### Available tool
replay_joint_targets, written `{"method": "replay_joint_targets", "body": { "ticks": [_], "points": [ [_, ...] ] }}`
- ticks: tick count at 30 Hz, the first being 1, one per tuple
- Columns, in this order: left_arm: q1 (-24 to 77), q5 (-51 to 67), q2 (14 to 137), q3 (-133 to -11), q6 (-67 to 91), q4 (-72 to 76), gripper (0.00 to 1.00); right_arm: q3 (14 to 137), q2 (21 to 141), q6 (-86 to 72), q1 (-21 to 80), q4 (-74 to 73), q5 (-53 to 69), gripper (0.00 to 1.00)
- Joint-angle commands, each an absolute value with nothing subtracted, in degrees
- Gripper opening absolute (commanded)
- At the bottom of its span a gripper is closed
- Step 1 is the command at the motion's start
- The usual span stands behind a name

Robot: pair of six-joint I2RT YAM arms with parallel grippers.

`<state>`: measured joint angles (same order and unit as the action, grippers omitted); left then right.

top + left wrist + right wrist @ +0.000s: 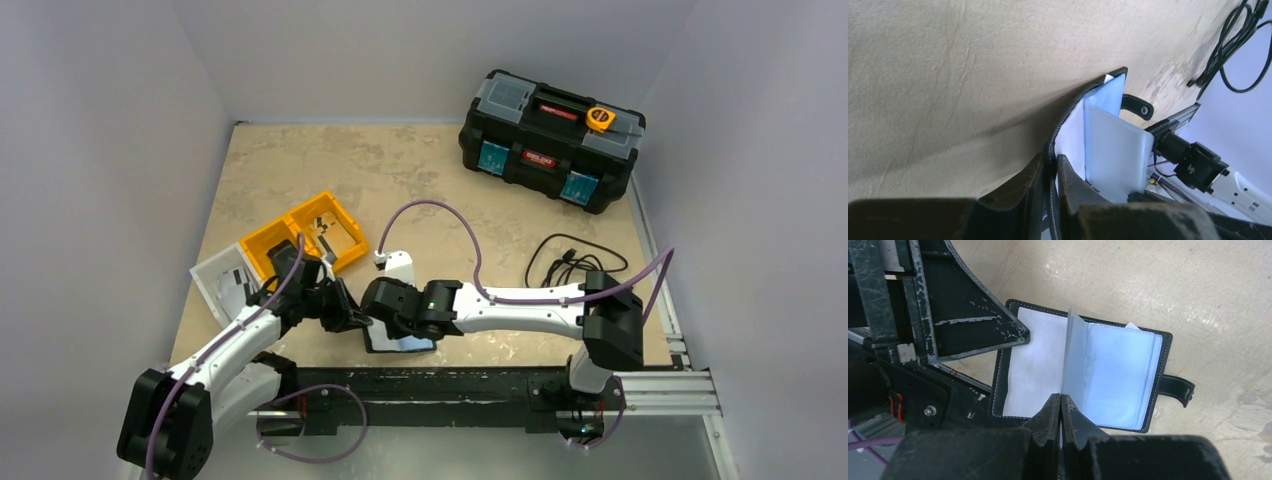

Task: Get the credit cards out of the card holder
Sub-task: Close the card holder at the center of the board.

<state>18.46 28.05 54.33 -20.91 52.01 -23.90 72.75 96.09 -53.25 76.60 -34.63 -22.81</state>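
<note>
The black card holder (398, 343) is held open above the table near the front edge, its strap (1175, 387) to one side. Its pale grey-blue inner panels (1118, 375) face up. My left gripper (1052, 160) is shut on the edge of the holder's black cover (1064, 117); its finger also shows in the right wrist view (973, 330). My right gripper (1061, 397) is shut on a thin grey-blue leaf (1074, 355) standing upright at the spine. I cannot tell whether this leaf is a card or a sleeve. No separate credit card shows.
A big black toolbox (550, 140) stands at the back right. Orange bins (305, 235) and a white bin (222, 285) sit at the left. A black cable (570, 262) lies at the right. A white part of my right arm's wrist shows behind the grippers. A metal rail (480, 385) runs along the front.
</note>
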Motion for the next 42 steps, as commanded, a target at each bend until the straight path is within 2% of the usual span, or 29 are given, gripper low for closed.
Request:
{"method": "replay_joint_targets", "body": {
  "ticks": [1,2,4,5,7,9,10,17,26,42],
  "points": [
    [19.2,30.3,54.5,-20.8,53.4,-20.5,0.05,73.6,97.1,-52.5,76.7,-31.9,-21.8,0.0],
    [19.2,29.7,54.5,-21.2,52.9,-21.8,0.0,73.5,97.1,-52.5,76.6,-31.9,-21.7,0.01],
    [19.2,27.7,54.2,-22.7,51.2,-25.6,0.0,72.8,96.4,-52.7,76.6,-31.5,-22.0,0.18],
    [19.2,26.1,54.0,-23.7,50.1,-28.0,0.0,72.1,95.6,-52.7,76.6,-31.4,-22.2,0.31],
    [19.3,22.4,53.5,-26.1,47.6,-33.1,0.0,70.5,93.5,-52.9,76.1,-31.0,-22.7,0.45],
    [19.4,19.1,53.3,-28.7,45.6,-37.2,0.0,68.2,91.4,-53.2,75.1,-30.9,-23.0,0.54],
    [19.5,18.4,53.0,-29.3,45.2,-37.9,0.0,66.7,90.3,-53.4,74.3,-30.8,-23.0,0.55],
    [21.3,16.4,54.0,-32.3,45.0,-40.0,0.0,58.1,87.1,-53.6,70.1,-28.6,-21.4,0.55],
    [22.6,15.2,56.3,-34.8,45.1,-40.7,0.0,62.2,92.1,-51.6,69.7,-27.1,-19.6,0.53],
    [22.9,14.9,57.1,-34.9,44.8,-40.5,0.0,63.9,95.7,-51.2,70.0,-26.7,-17.9,0.3]
  ]
}}
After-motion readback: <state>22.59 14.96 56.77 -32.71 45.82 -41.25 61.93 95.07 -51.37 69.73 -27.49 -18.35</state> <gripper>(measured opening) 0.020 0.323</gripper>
